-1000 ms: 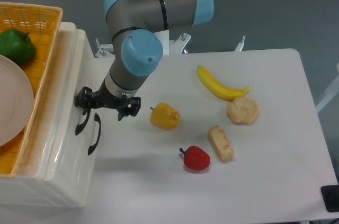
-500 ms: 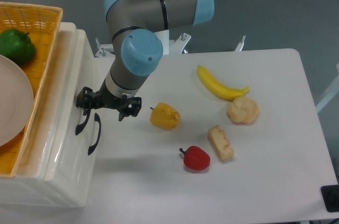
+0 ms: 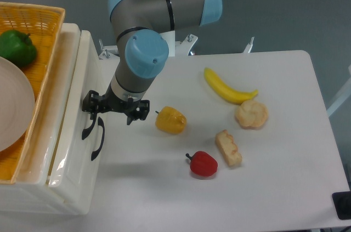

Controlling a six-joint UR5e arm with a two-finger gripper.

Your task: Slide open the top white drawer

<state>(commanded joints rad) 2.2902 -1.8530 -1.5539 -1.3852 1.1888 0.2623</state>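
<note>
Red pepper (image 3: pixel 203 164) and yellow pepper (image 3: pixel 170 120) lie nearest on the table. Left, the top white drawer (image 3: pixel 74 111) sits slightly proud of the cabinet; glossy plastic, probably light but slippery, so pull by its black curved handle (image 3: pixel 86 126). Gripper (image 3: pixel 94 106) at the handle's upper end; fingers open.

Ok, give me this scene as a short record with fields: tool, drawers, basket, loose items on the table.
tool: black two-finger tool at the curved black handle of the glossy cream-white top drawer; it is open, not clamped
top drawer: front slightly out from the cabinet
lower drawer: white lower drawer, shut
basket: orange wicker basket holding a green pepper and a white plate
table items: yellow pepper, red pepper, yellow banana, two bread pieces
</note>
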